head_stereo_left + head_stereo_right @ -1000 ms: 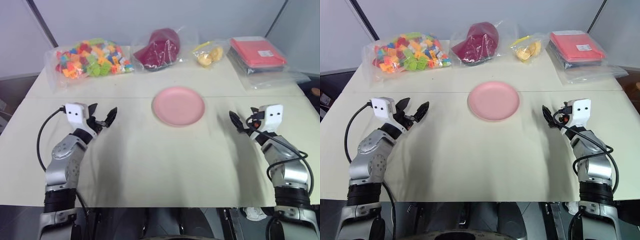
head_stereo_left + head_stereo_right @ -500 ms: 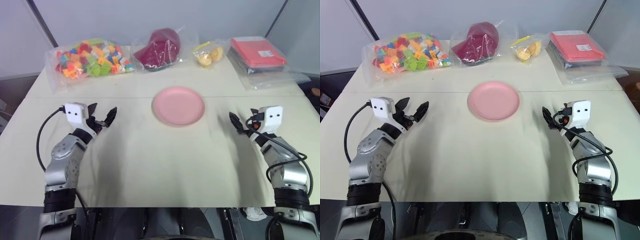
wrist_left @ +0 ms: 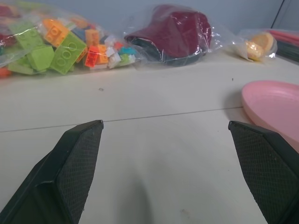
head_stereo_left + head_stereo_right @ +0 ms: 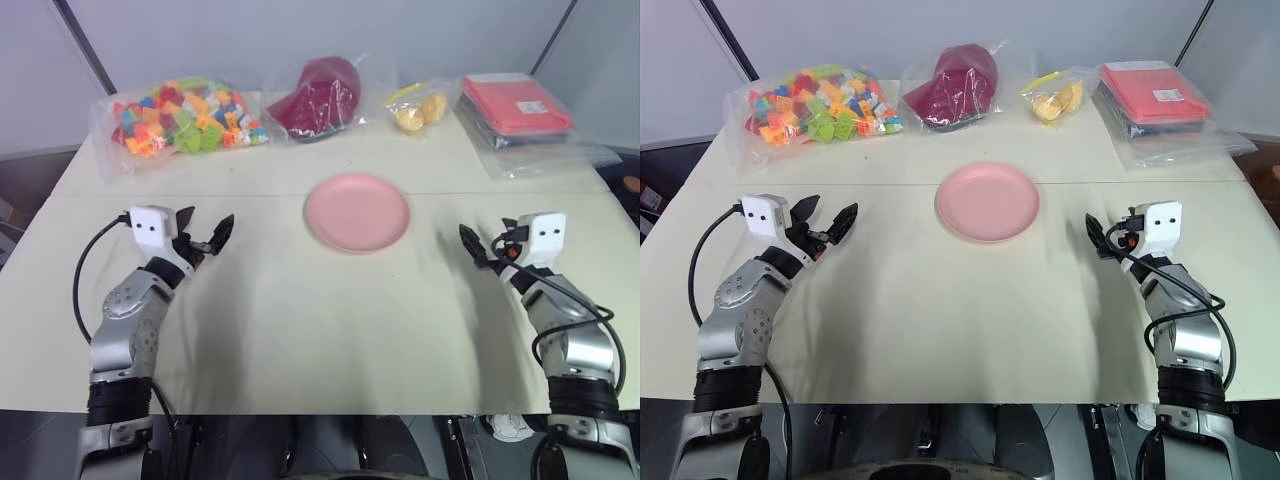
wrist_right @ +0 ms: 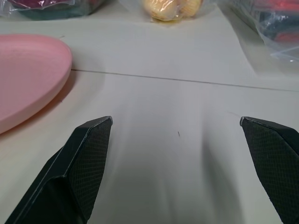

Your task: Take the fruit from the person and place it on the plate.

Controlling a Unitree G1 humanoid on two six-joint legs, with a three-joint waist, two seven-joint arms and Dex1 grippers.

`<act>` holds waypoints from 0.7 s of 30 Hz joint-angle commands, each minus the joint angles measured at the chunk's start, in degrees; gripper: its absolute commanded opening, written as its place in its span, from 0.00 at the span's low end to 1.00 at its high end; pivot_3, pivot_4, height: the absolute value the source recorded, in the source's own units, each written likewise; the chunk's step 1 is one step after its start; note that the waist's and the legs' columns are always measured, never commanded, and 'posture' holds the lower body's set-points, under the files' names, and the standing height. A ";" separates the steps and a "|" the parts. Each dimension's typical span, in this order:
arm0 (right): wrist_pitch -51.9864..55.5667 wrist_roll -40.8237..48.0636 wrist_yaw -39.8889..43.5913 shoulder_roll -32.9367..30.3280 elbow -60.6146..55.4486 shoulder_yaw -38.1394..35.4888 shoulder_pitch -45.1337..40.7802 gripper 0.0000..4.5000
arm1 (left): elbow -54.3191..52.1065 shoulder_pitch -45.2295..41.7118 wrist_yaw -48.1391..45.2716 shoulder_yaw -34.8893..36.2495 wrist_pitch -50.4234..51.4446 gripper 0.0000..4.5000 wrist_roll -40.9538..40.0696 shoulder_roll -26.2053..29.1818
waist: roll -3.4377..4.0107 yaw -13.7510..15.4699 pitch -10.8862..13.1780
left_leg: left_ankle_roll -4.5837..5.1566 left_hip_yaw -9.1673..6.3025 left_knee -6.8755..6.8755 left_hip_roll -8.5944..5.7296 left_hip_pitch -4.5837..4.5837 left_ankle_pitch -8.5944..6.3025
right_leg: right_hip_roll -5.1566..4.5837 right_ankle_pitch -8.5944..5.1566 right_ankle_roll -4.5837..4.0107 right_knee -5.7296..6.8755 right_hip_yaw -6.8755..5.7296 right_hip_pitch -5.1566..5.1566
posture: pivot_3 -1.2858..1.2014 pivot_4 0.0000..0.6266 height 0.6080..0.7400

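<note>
Round flat pink plate (image 4: 357, 212), bare, lying level on the cream table (image 4: 300, 320), centre, toward twelve o'clock

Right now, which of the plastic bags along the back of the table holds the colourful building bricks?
The bag of bricks, leftmost of the row; the others hold a dark red item, yellow lumps and red packets.

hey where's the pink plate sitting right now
In the head views the pink plate lies flat near the middle of the table, between the left gripper and right gripper, just in front of the bagged dark red cap.
</note>
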 commanded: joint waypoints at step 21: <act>-0.77 0.03 0.64 -0.74 -1.42 -1.34 -0.33 1.00 | -1.15 1.03 0.11 0.69 -1.07 1.00 0.37 0.57 | 0.00 0.00 0.00 | 0.00 0.00 0.00 0.00 0.00 0.00 | 0.00 0.00 0.00 0.00 0.00 0.00 | 0.52 0.24 1.00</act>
